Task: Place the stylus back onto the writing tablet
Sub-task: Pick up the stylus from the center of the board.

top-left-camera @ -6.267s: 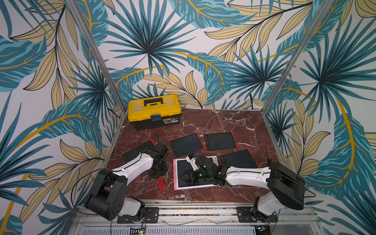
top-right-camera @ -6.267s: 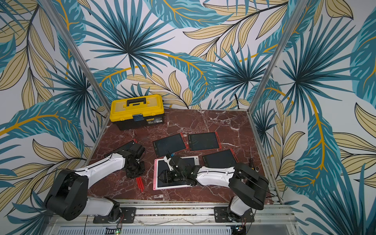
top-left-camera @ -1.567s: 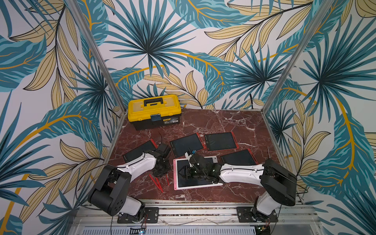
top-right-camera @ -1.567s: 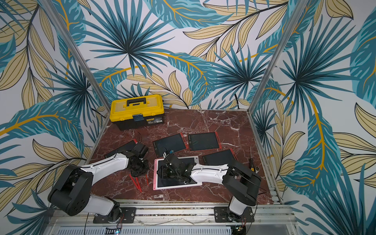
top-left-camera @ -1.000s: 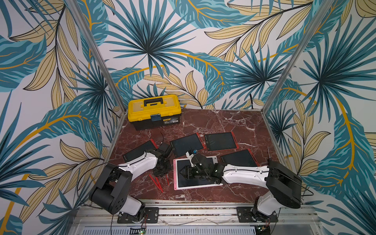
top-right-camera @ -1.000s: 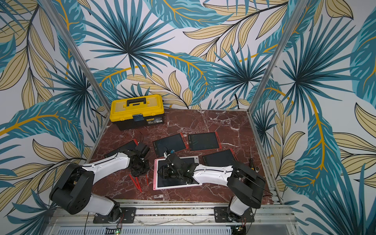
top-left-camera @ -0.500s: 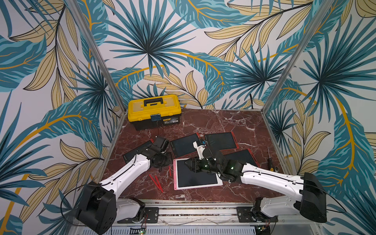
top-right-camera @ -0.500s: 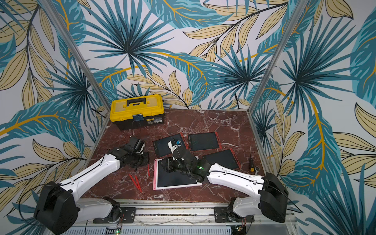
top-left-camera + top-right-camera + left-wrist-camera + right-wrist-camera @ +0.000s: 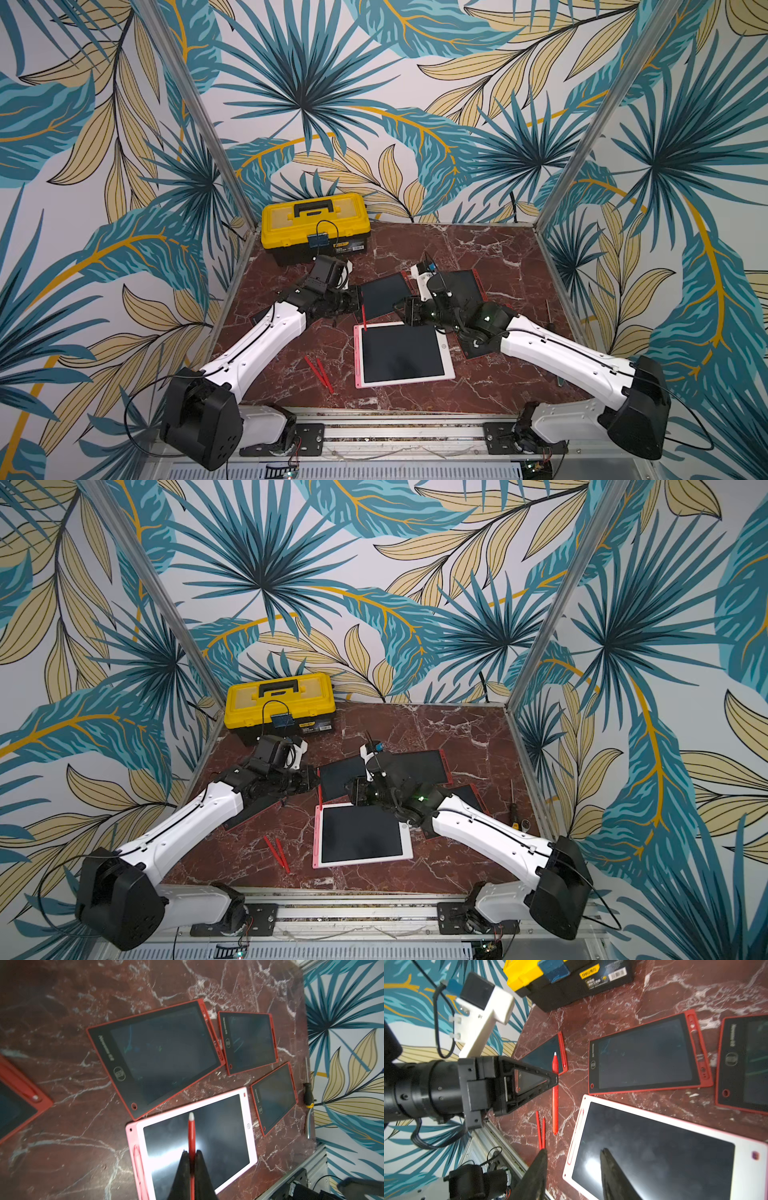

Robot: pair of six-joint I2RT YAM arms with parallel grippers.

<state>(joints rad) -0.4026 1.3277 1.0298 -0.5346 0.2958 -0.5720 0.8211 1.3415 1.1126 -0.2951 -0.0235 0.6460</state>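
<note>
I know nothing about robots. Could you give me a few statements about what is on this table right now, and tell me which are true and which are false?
1. The left gripper is clamped on a red stylus. True.
2. The right gripper holds a stylus too. False: its jaws stand open and empty above the white-framed tablet.
3. The yellow toolbox has its lid open. False: the lid is closed.
4. Two thin red styluses lie loose on the table beside the white-framed tablet. True.
</note>
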